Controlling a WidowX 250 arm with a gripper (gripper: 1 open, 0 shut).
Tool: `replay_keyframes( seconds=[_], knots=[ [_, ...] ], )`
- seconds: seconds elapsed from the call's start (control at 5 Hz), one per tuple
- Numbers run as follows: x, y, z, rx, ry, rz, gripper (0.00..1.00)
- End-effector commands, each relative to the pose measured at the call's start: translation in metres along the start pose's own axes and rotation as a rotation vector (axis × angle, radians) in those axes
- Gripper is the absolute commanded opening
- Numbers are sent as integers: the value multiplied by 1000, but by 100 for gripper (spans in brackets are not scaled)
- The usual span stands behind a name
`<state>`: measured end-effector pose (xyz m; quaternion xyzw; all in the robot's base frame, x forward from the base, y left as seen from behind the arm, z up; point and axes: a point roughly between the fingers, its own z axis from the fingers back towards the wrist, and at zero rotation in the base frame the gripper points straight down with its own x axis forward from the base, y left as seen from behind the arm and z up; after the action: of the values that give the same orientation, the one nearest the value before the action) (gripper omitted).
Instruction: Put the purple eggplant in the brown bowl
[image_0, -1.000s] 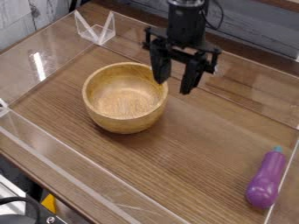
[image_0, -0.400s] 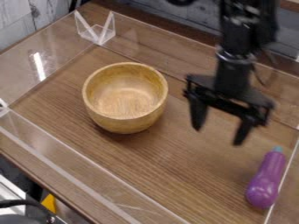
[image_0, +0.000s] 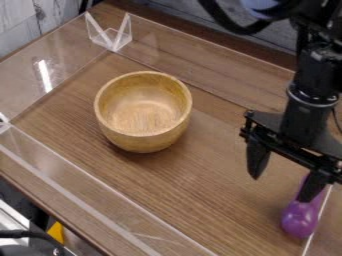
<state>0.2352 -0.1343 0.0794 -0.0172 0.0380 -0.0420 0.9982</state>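
The brown bowl (image_0: 142, 110) sits on the wooden table at centre left, round, thick-walled and with nothing inside. The purple eggplant (image_0: 301, 215) lies at the lower right; only its near end shows, the rest is hidden behind my gripper. My gripper (image_0: 286, 173) hangs straight down just above the eggplant, its two black fingers (image_0: 261, 161) spread wide apart and open, holding nothing. The bowl is well to the left of the gripper.
Clear plastic walls (image_0: 80, 215) run along the table's front and left sides. A small clear plastic stand (image_0: 110, 32) is at the back left. The wooden tabletop (image_0: 201, 190) lies between bowl and eggplant.
The gripper has travelled from beside the bowl's right rim across to the right and toward the front, ending over the eggplant. Its fingers have spread wider. Bowl and eggplant have not moved.
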Motion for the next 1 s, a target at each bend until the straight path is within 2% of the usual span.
replay_keyframes(
  seconds=[0.0,0.2,0.6,0.8],
  knots=[
    [-5,-12,6,-24,-70,81,100],
    [-12,-21,0,-23,-105,154,100],
    [4,-20,-15,-16,-189,244,100],
    [9,-9,-27,-16,-223,228,100]
  ],
)
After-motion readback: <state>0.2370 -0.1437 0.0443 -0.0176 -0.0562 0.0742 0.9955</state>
